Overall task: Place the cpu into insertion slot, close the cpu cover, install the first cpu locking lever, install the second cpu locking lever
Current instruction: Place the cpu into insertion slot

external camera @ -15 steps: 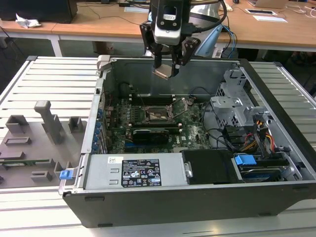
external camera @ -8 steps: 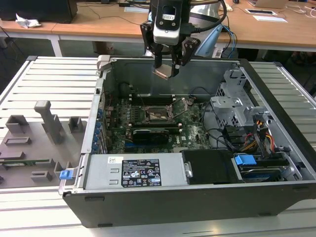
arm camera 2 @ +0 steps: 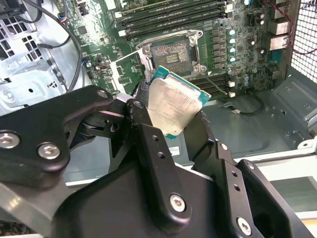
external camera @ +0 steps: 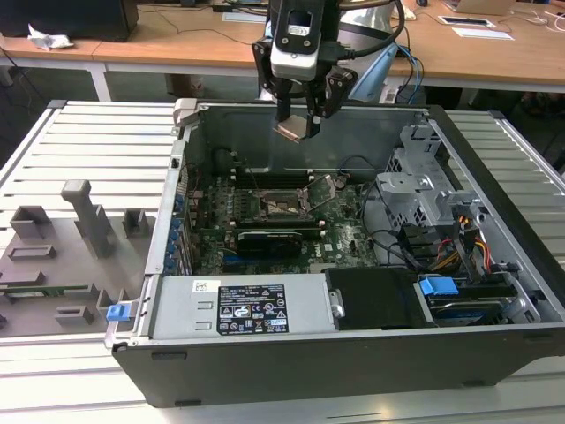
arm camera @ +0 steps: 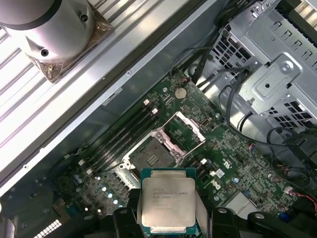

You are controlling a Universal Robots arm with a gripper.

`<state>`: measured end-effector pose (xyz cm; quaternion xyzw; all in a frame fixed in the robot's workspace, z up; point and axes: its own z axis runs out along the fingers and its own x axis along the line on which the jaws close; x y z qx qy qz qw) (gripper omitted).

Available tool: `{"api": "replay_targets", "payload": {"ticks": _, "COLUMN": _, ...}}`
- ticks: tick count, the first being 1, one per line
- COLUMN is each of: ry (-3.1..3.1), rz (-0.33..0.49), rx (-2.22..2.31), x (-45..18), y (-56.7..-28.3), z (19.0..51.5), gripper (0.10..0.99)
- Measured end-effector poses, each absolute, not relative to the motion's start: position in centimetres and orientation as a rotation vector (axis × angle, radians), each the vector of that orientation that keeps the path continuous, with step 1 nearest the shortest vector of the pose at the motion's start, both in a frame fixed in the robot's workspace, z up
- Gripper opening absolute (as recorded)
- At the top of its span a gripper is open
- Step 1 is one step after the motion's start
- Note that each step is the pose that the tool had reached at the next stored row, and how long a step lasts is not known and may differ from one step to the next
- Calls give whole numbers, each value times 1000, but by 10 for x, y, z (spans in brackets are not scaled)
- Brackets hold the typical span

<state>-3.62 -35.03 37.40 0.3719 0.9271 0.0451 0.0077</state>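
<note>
One flat, silver-topped chip (arm camera: 168,206) is clamped by its edges between the fingers of the gripper (external camera: 300,129), which is held above the open computer case (external camera: 291,362) in the exterior view. The chip is seen tilted in the second wrist view. The socket (arm camera: 151,158) is seen bare on the green board (arm camera: 237,168) inside the case, well apart from the chip, and the cover (arm camera: 184,130) is raised open just beside it.

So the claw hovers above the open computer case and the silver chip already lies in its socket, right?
Not quite. The gripper does hover above the open computer case, but the cpu is held in the gripper, not in the insertion slot, which sits empty, as both wrist views show.
</note>
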Motion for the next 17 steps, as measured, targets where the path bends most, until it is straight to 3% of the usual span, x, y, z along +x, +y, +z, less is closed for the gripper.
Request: {"api": "replay_targets", "payload": {"ticks": 17, "ry": 2829, "rz": 139, "rx": 1313, "x": -36, "y": -350, "z": 373, "gripper": 525}}
